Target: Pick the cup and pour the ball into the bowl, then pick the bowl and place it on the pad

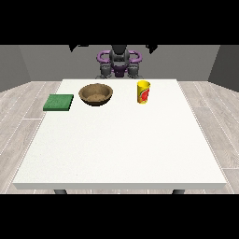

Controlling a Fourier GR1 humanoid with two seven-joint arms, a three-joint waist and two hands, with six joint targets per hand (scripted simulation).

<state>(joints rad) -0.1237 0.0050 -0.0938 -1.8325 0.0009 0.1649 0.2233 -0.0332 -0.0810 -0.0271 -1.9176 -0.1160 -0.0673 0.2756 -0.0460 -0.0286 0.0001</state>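
Yellow cup (143, 92) stands beside wooden bowl (95, 94); only tips of both hands visible, so fingers' state cannot be told.

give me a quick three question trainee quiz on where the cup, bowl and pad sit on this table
1. True or false: the yellow cup stands upright on the white table.
2. Multiple choice: which thing lies between the other two, going across the view? A) the green pad B) the wooden bowl C) the cup
3. Fill in: the pad lies at the table's ____ edge as the view shows it.

Key
1. True. The cup stands upright, apart from the bowl.
2. B. The bowl sits between the pad at its left and the cup at its right.
3. Left. The pad lies at the left edge, near the far corner.
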